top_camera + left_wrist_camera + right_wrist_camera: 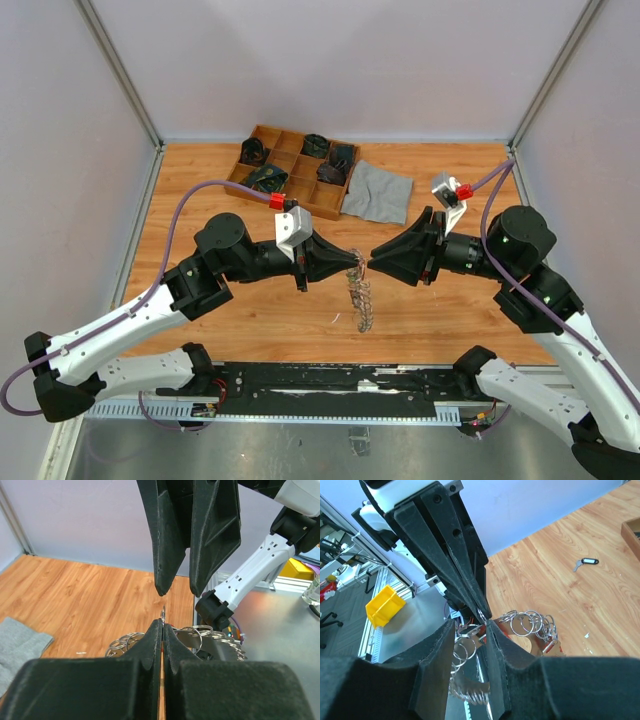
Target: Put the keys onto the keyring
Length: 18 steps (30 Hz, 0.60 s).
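Observation:
The keyring (361, 298), a bunch of silver rings and toothed keys, hangs over the table between both arms. My left gripper (354, 266) is shut on a thin ring at the top of the bunch; in the left wrist view that gripper (163, 622) pinches the ring edge-on, with more rings (129, 640) behind. My right gripper (373, 262) meets it tip to tip. In the right wrist view that gripper (470, 625) stands open, the rings (468, 631) just beyond its fingertips. One key (585, 561) with a dark tag lies on the wood beyond.
A wooden compartment tray (272, 131) holding dark items stands at the back. A grey cloth (378, 192) lies to its right. A small white scrap (336, 318) lies left of the hanging bunch. Walls close the table on three sides.

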Motion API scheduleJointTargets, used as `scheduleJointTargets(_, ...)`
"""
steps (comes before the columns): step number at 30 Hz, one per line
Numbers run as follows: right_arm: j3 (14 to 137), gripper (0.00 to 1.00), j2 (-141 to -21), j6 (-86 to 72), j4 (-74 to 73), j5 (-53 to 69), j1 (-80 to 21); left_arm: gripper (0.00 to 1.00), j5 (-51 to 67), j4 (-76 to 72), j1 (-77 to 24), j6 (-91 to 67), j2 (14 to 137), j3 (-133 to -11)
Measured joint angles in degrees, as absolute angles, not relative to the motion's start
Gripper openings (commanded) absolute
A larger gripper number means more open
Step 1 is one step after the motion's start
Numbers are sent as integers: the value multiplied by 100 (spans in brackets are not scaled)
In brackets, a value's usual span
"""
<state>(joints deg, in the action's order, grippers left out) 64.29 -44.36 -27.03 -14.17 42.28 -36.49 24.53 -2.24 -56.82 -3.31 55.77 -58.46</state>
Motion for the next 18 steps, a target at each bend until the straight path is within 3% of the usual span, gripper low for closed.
scheduleJointTargets(11,6427,33,-4532,-2659,-1603,4274,-3649,1,2477,-250,-5682,-373,5577,-5846)
scheduleJointTargets(18,6366,22,-4563,-2617,-1664,4362,-3647,1,2477,-250,-5682,-390,5575,-5846)
